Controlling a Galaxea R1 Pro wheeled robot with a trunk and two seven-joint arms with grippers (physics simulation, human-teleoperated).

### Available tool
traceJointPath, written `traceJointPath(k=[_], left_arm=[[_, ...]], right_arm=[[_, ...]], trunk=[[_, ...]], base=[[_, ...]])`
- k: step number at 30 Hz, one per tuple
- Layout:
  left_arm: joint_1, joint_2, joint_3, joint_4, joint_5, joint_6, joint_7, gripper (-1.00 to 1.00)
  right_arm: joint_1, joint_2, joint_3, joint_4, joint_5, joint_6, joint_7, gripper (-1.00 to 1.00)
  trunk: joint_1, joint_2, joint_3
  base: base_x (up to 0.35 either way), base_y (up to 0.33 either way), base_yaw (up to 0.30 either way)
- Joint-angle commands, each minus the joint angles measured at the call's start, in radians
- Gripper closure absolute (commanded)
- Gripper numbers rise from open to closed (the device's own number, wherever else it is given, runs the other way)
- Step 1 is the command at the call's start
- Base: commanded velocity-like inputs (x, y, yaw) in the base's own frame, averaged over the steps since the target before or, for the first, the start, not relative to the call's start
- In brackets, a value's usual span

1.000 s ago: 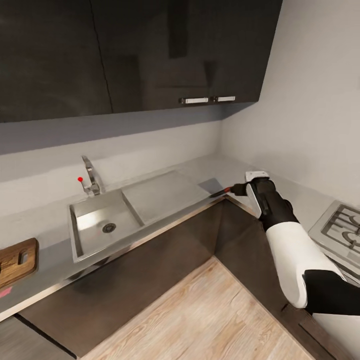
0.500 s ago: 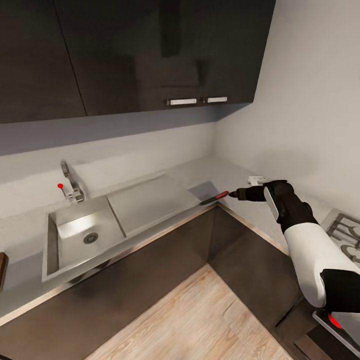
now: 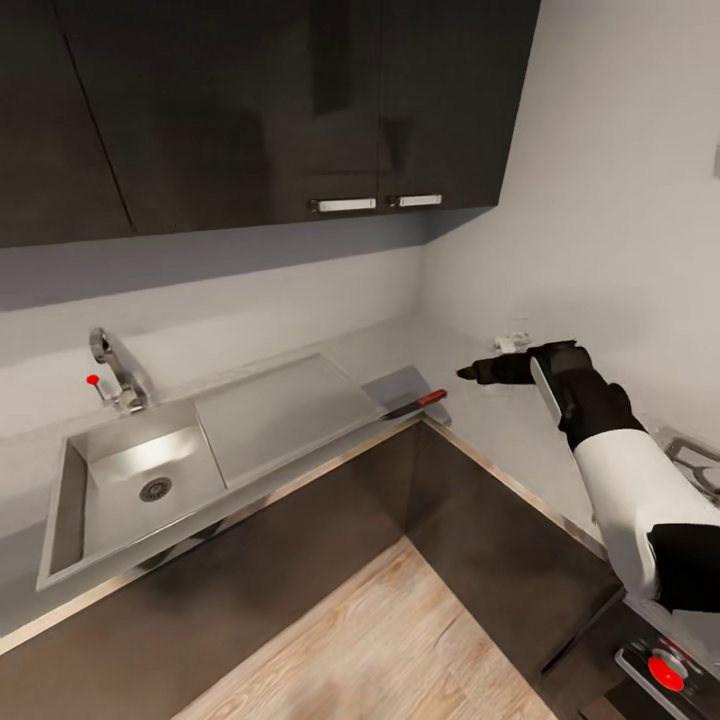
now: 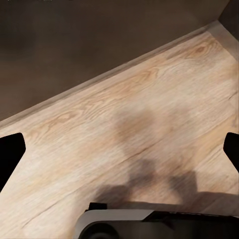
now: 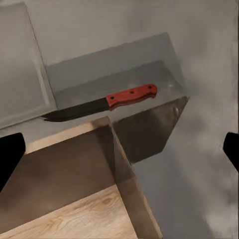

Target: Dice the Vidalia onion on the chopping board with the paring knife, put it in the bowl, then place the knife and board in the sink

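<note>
The paring knife [image 3: 417,402], dark blade and red handle, lies flat on the grey countertop [image 3: 480,420] at the inner corner, just right of the sink's drainboard [image 3: 275,408]. The right wrist view shows this knife [image 5: 107,103] lying free, with a fingertip [image 5: 10,155] at either edge of the picture. My right gripper [image 3: 469,374] hovers open a little right of the handle, touching nothing. The sink [image 3: 70,490] basin holds only its drain. My left gripper [image 4: 119,149] is open over the wooden floor. The onion, chopping board and bowl are out of view.
A chrome tap [image 3: 113,366] with a red knob stands behind the basin. A hob [image 3: 697,460] lies at the far right beyond my right arm. Dark wall cabinets [image 3: 250,110] hang above. The counter turns a corner here, with wooden floor [image 3: 380,640] in front.
The view has swung right, so sink and board slid left and the board left the picture. The knife, at my right gripper's tip before, now lies on the counter with the gripper drawn back.
</note>
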Motion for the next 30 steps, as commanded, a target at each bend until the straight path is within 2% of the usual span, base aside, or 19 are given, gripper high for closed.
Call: traceJointPath(k=[1,2,3,5,6,7,9,10,12,14,19,23,30], left_arm=[[0.000,0.001,-0.008,-0.002,0.009,-0.002,0.004,-1.00],[0.000,0.001,-0.008,-0.002,0.009,-0.002,0.004,-1.00],[0.000,0.001,-0.008,-0.002,0.009,-0.002,0.004,-1.00],[0.000,0.001,-0.008,-0.002,0.009,-0.002,0.004,-1.00],[0.000,0.001,-0.008,-0.001,0.009,-0.002,0.004,-1.00],[0.000,0.001,-0.008,-0.002,0.009,-0.002,0.004,-1.00],[0.000,0.001,-0.008,-0.002,0.009,-0.002,0.004,-1.00],[0.000,0.001,-0.008,-0.002,0.009,-0.002,0.004,-1.00],[0.000,0.001,-0.008,-0.002,0.009,-0.002,0.004,-1.00],[0.000,0.001,-0.008,-0.002,0.009,-0.002,0.004,-1.00],[0.000,0.001,-0.009,-0.001,0.009,-0.002,0.004,-1.00],[0.000,0.000,-0.008,-0.001,0.009,-0.002,0.004,-1.00],[0.000,0.000,-0.008,-0.001,0.009,-0.002,0.004,-1.00]], right_arm=[[-0.032,0.002,0.004,0.006,0.028,0.003,0.007,-1.00],[-0.048,0.004,0.004,0.011,0.039,0.004,0.007,-1.00],[-0.091,0.014,0.005,0.034,0.068,0.005,0.007,-1.00],[-0.119,0.039,0.007,0.063,0.092,0.006,0.009,-1.00],[-0.140,0.085,0.044,0.096,0.125,0.004,0.018,-1.00],[-0.144,0.095,0.082,0.104,0.135,0.002,0.034,-1.00],[-0.147,0.102,0.190,0.118,0.144,-0.013,0.131,-1.00],[-0.148,0.100,0.227,0.126,0.147,-0.031,0.195,-1.00],[-0.148,0.085,0.266,0.147,0.153,-0.081,0.309,-1.00],[-0.148,0.059,0.281,0.168,0.154,-0.112,0.369,-1.00],[-0.149,0.012,0.290,0.188,0.152,-0.132,0.407,-1.00],[-0.149,0.004,0.291,0.191,0.152,-0.133,0.410,-1.00],[-0.149,0.009,0.293,0.191,0.151,-0.133,0.410,-1.00]], trunk=[[0.001,-0.002,-0.002],[0.001,-0.002,-0.002],[0.001,-0.002,-0.002],[0.001,-0.002,-0.002],[0.001,-0.002,-0.002],[0.001,-0.002,-0.002],[0.001,-0.002,-0.002],[0.001,-0.002,-0.002],[0.001,-0.002,-0.002],[0.001,-0.002,-0.002],[0.001,-0.002,-0.002],[0.001,-0.002,-0.002],[0.001,-0.002,-0.008]], base=[[0.019,-0.022,0.000],[0.016,-0.018,0.000],[0.008,-0.009,0.000],[0.005,-0.005,0.000],[0.001,-0.002,0.000],[0.000,0.000,0.000],[0.000,0.000,0.000],[0.000,0.000,0.000],[0.000,0.000,0.000],[0.000,0.000,0.000],[0.000,0.000,0.000],[0.000,0.000,0.006],[0.000,0.000,0.145]])
